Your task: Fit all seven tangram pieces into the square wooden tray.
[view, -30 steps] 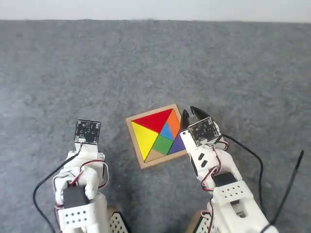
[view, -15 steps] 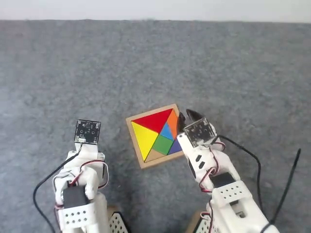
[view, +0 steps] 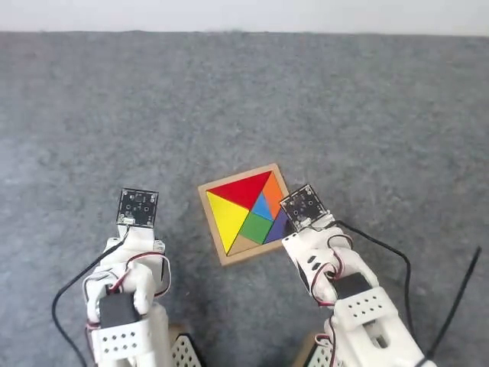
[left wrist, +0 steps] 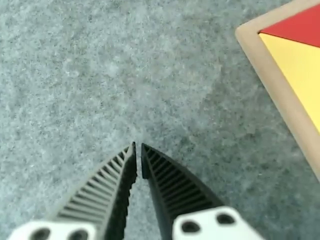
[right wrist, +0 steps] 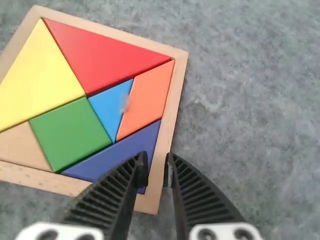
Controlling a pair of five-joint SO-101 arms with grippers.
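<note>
Pieces [right wrist: 100, 55] all lie flat inside the tray [right wrist: 170, 110] on the grey tabletop [view: 344, 115]; your right hand [right wrist: 156, 161] hangs over its rim by the dark blue piece [right wrist: 115, 157], fingers barely apart, holding nothing. Your left hand [left wrist: 138, 148] sits near the tray, pinched together, empty.

The tray [right wrist: 173, 100] lies on the table [view: 344, 99] with the pieces [right wrist: 100, 55] inside. The right tool [right wrist: 155, 162] is over its 3 o'clock rim. The left tool [left wrist: 137, 147] is at 9 o'clock, well apart.
</note>
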